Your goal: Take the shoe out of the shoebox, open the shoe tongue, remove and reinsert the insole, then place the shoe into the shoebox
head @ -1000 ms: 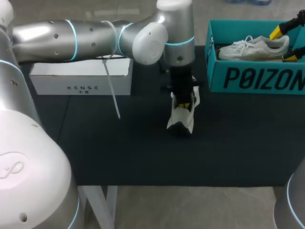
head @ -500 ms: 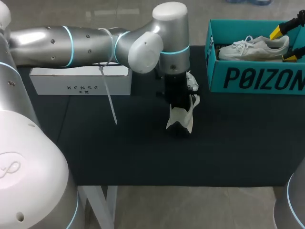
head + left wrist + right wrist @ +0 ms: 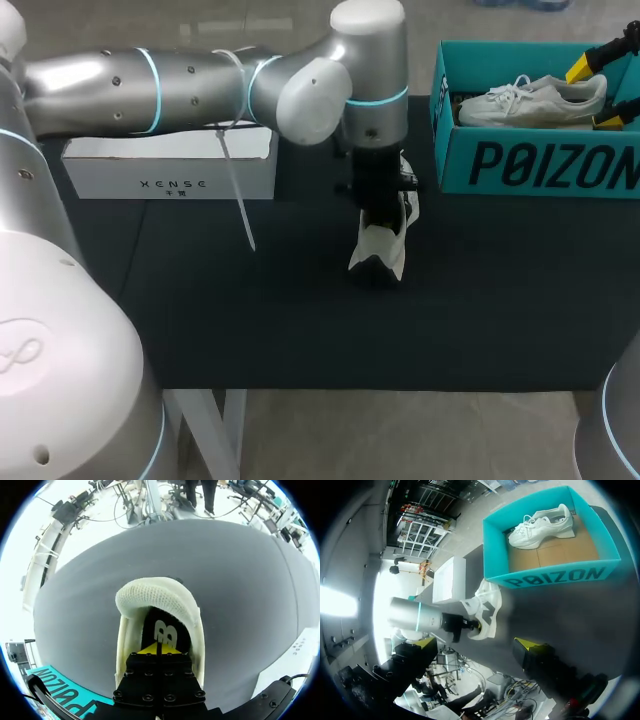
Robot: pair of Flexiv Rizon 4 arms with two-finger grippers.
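A white shoe (image 3: 380, 252) stands on the dark table mat, heel toward me. My left gripper (image 3: 384, 215) reaches down into its opening from above. In the left wrist view the left gripper (image 3: 157, 650) is shut, its yellow tips resting on the black insole (image 3: 163, 630) inside the shoe (image 3: 155, 597). Whether the tips pinch the insole I cannot tell. A teal shoebox (image 3: 540, 165) at the back right holds a second white shoe (image 3: 530, 100). My right gripper (image 3: 594, 93) hangs open high above that box, holding nothing. From there I see the shoebox (image 3: 555, 577) and the second shoe (image 3: 542, 522).
A long white carton (image 3: 170, 165) lies at the back left of the mat, partly under my left arm. A white strap (image 3: 236, 195) hangs from that arm. The mat's front edge runs near the table's front.
My left wrist swung a little to the left, then back to the right, staying in the shoe. Its yellow tips showed a second ago and are now hidden. The right arm kept still.
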